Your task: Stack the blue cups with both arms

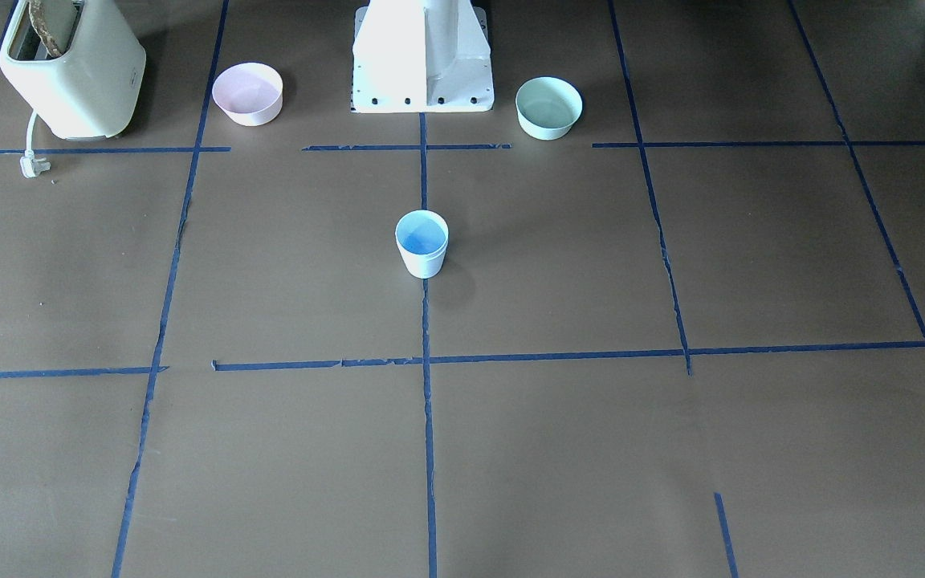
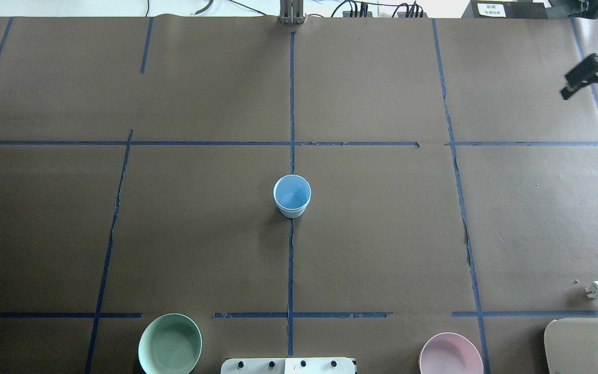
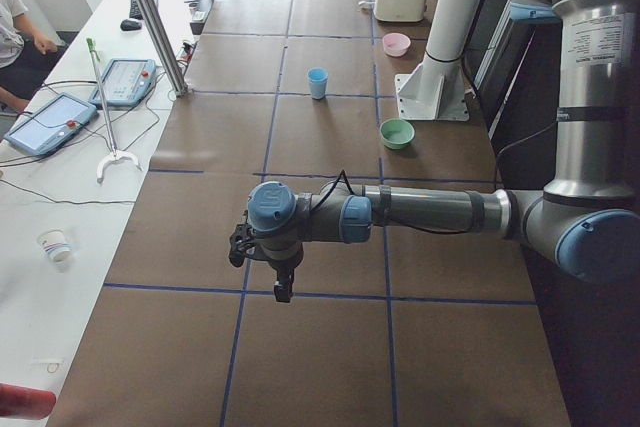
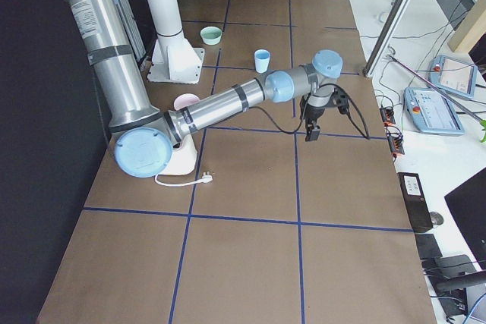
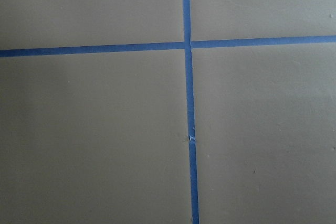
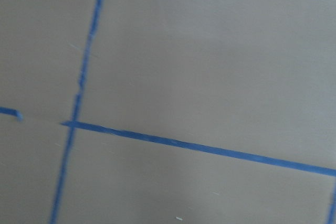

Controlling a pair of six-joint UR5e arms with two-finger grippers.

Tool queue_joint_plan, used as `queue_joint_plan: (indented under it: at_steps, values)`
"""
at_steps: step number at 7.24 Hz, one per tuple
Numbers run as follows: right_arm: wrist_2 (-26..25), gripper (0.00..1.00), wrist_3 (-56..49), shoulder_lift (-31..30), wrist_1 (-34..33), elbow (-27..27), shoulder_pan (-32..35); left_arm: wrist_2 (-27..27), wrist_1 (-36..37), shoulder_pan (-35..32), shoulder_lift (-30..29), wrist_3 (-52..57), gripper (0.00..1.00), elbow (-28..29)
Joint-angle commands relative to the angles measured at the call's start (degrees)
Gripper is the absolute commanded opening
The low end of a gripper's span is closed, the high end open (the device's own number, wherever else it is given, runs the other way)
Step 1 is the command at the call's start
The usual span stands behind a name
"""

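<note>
One pale blue cup shape (image 1: 421,242) stands upright at the table's middle on the centre tape line, and it also shows in the overhead view (image 2: 292,196). A faint ridge runs below its rim; I cannot tell whether two cups are nested there. No other blue cup shows. My right gripper (image 2: 585,93) hangs over the far right corner, its two black prongs apart and empty. My left gripper (image 3: 283,287) shows only in the exterior left view, far from the cup; it is empty, but I cannot tell whether it is open or closed. Both wrist views show only brown paper and blue tape.
A mint green bowl (image 1: 548,107) and a pink bowl (image 1: 247,93) flank the white pedestal base (image 1: 422,56). A cream toaster (image 1: 73,68) with a loose plug (image 1: 32,164) stands at the robot's right corner. Tablets and cables lie past the far edge.
</note>
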Motion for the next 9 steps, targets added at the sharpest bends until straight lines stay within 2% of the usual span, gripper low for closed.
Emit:
queue_joint_plan:
  at_steps: [1,2,4,5,9]
  values:
    - [-0.2,1.0,-20.3,-11.1,0.4,-2.4,9.6,-0.3,-0.4,0.0,0.5,0.1,1.0,-0.1]
    - [-0.3,1.0,-20.3,-15.2,0.5,-2.3,11.6,-0.4,-0.1,0.1,0.4,-0.2,1.0,-0.2]
    - [-0.4,1.0,-19.3,-17.8,0.5,-1.9,12.2,-0.6,-0.3,0.0,0.8,0.0,1.0,0.0]
    - [-0.3,1.0,-19.2,-17.8,0.5,-1.9,12.2,0.0,-0.3,0.1,0.6,-0.1,1.0,1.1]
    - [-0.2,1.0,-19.2,-17.7,0.5,-1.9,12.2,0.3,-0.3,0.1,2.9,0.0,1.0,-1.1]
